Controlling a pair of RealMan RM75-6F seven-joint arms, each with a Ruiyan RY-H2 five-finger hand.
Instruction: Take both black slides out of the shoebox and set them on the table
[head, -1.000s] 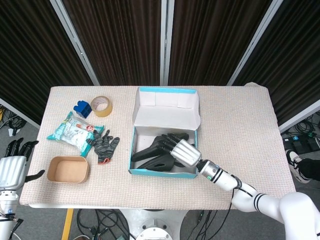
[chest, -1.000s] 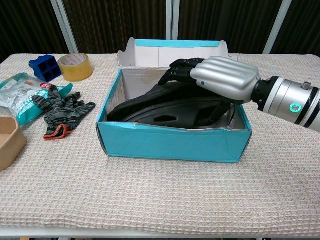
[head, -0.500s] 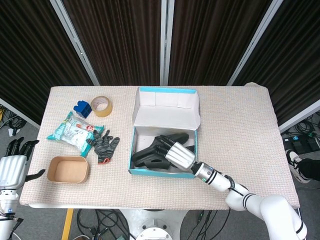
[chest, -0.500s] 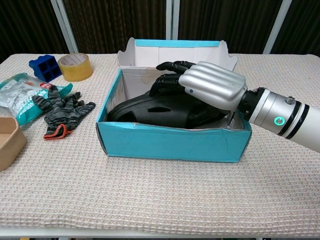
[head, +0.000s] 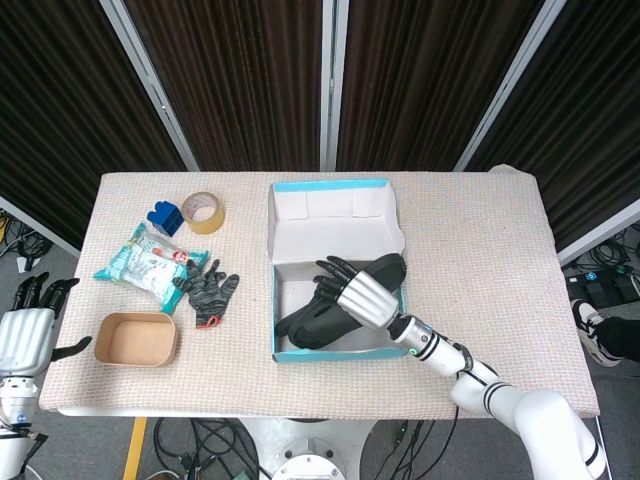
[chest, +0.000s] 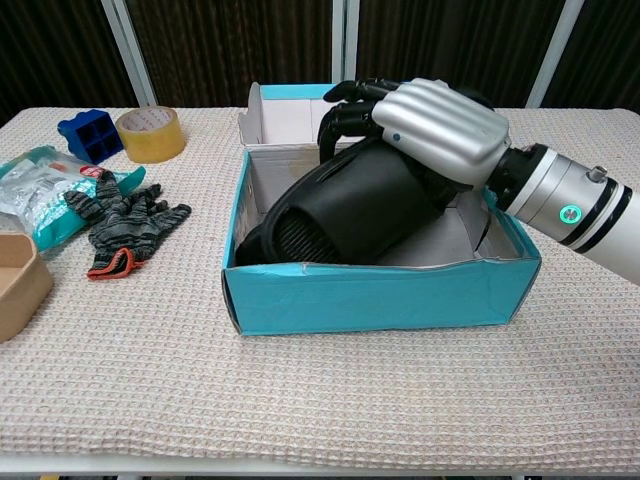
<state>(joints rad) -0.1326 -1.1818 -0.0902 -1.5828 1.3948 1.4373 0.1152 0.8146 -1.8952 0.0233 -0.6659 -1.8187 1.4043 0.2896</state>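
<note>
— Right hand (chest: 440, 125) is reaching into the open teal cardboard shoebox (chest: 380, 300), its silver back up and its dark fingers (chest: 345, 105) curling over the upper end of a black rubbery slide (chest: 350, 205). It is clamping that slide, as far as I can judge.

— Where is the slide sitting?

— It is tilting, one end raised against the hand near the box's far wall, the other end resting low by the front-left corner. It is not clear of the box yet. I can make out part of the second slide; it may be lying underneath.

— How is it likely to handle?

— Light and a bit bendy, I'd guess, with a smooth strap that could be slipping under hard fingers. Gripping across the strap and sole together looks safest.

— And the other hand?

— Left hand (head: 22, 335) is hanging off the table's edge, fingers apart, holding nothing, beside the beige woven tablecloth (head: 480, 250). A grey knitted glove (chest: 125, 225) is lying well apart from the box.
</note>
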